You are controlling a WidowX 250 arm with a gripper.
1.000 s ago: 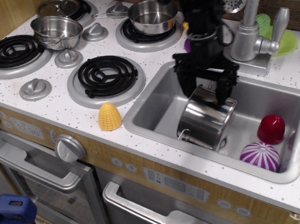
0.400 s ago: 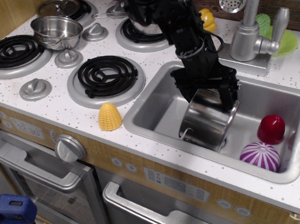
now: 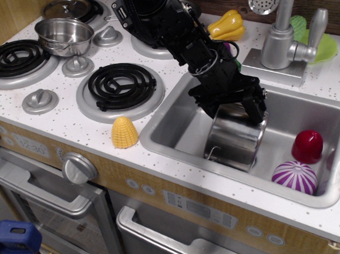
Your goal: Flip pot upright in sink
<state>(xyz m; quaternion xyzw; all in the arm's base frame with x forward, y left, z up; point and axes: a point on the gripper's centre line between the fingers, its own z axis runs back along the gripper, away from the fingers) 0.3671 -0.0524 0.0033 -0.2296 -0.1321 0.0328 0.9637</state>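
Observation:
The pot, shiny steel with a wire loop handle low on its left side, stands tilted in the sink, its rim end facing left. My black gripper reaches down from the upper left and its fingers sit over the pot's upper side, one at the left and one at the right, gripping it. The pot's opening is out of sight.
A dark red toy and a purple striped toy lie in the sink's right end. The faucet stands behind the sink. A yellow corn toy sits on the counter left of the sink. A wider steel pot is on the stove.
My arm has swung from upright to leaning in from the upper left. The pot in the gripper has turned more upright and stayed in the middle of the sink.

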